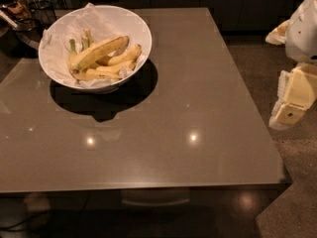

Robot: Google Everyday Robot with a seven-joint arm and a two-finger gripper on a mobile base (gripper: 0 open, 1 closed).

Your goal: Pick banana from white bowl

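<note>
In the camera view, the large round white bowl (pixel 135 22) with sloping sides stands on the glossy grey-brown table (pixel 198 108). It is lined with crumpled white paper (pixel 74 23), probably there as padding for the fruit. The banana (pixel 97 52), long, thick and yellow with a pale greenish stem, lies across the middle of the bowl. It rests on top of the smaller, thinner yellow bananas (pixel 120 58), so it is the most exposed and, in my judgement, the easiest to take from above without disturbing the rest.

The cream and white two-finger gripper (pixel 292 105) hangs well to the right of the bowl, beyond the table's edge, touching nothing. It is spread wide open. The approach has not yet begun.
</note>
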